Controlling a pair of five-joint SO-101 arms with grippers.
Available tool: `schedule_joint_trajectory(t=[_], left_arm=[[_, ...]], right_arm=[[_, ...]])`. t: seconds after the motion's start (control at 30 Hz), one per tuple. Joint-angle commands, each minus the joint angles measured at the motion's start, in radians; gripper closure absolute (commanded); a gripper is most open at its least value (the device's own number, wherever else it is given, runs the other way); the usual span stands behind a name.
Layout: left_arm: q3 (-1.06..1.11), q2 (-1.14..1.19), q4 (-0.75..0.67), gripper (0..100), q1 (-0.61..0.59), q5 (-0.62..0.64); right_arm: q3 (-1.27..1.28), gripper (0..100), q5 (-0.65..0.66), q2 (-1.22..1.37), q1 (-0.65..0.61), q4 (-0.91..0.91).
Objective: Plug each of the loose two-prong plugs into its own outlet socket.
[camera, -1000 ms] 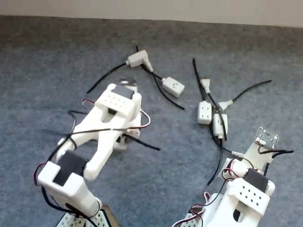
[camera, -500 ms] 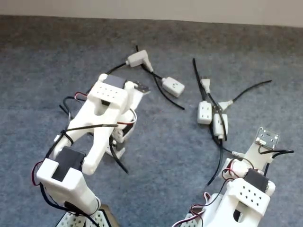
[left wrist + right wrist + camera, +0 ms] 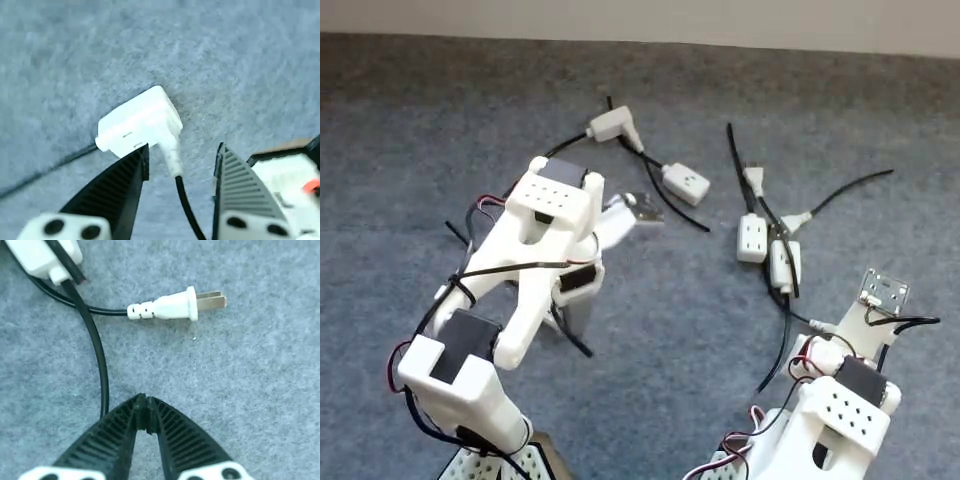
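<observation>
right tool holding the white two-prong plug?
No: the right tool is shut on nothing, and the white two-prong plug lies loose on the grey carpet beyond its tips.

Beneath your right claw (image 3: pixel 146 405) lies matt, fuzzy grey cloth carpet (image 3: pixel 260 390); just ahead, a smooth white plastic two-prong plug (image 3: pixel 167 306) with dull metal prongs (image 3: pixel 211 300).

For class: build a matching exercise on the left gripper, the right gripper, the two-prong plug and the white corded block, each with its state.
Things:
1 left gripper
2 right gripper
3 two-prong plug
4 white block

States:
A shut, holding nothing
B prongs bare, unplugged
C open
D its cord runs between the open jaws

Pairs: 1-C, 2-A, 3-B, 4-D
</observation>
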Motion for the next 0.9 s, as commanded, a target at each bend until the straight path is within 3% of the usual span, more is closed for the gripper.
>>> schedule_joint_trajectory(t=[0.0, 0.1, 0.3, 0.87], left_arm=[[-0.039, -0.008, 0.0, 78, -0.045, -0.358], [-0.039, -0.008, -0.083, 78, -0.09, -0.509], [-0.03, -0.007, -0.166, 78, -0.124, -0.623], [0.093, -0.008, -0.166, 77, 0.077, -0.632]], right_arm=[[0.008, 99.2, -0.005, -0.01, 0.012, -0.015], [0.019, 99.2, -0.003, -0.01, 0.013, -0.016], [0.021, 99.2, -0.003, -0.01, 0.013, -0.016], [0.022, 99.2, -0.003, -0.01, 0.013, -0.016]])
